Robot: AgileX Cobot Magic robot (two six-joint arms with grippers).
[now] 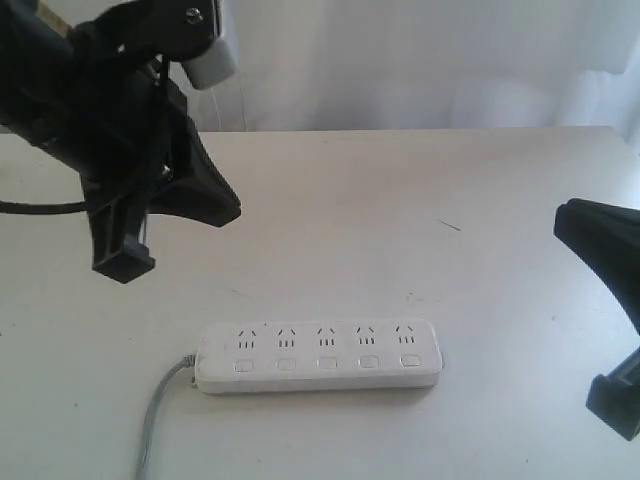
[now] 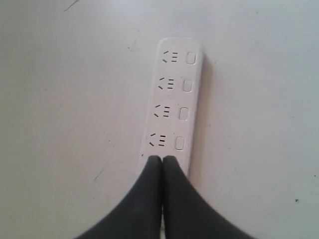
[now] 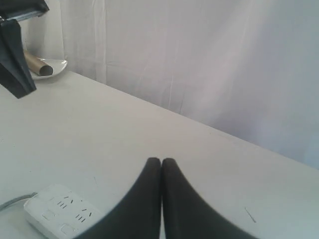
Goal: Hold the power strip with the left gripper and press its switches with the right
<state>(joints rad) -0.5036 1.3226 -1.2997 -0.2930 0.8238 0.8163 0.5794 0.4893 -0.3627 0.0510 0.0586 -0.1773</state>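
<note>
On the far left we see the left gripper [image 2: 162, 159] hanging over the table [image 1: 400, 200], clear of everything on it. In its wrist view the fingers [image 2: 144, 199] are pressed tip to tip with nothing between them, and they cover one end of the power strip [image 1: 320, 355]. The grey cord [image 1: 160, 410] leaves the strip's left end and curves toward the near edge. The strip lies flat in the near middle of the table, running left to right. Its sockets face up and its five buttons [image 1: 327, 362] sit along its near side. Nothing touches it. At the right edge we find the right gripper [image 3: 161, 161], well apart from the strip, its fingers also closed together and empty.
</note>
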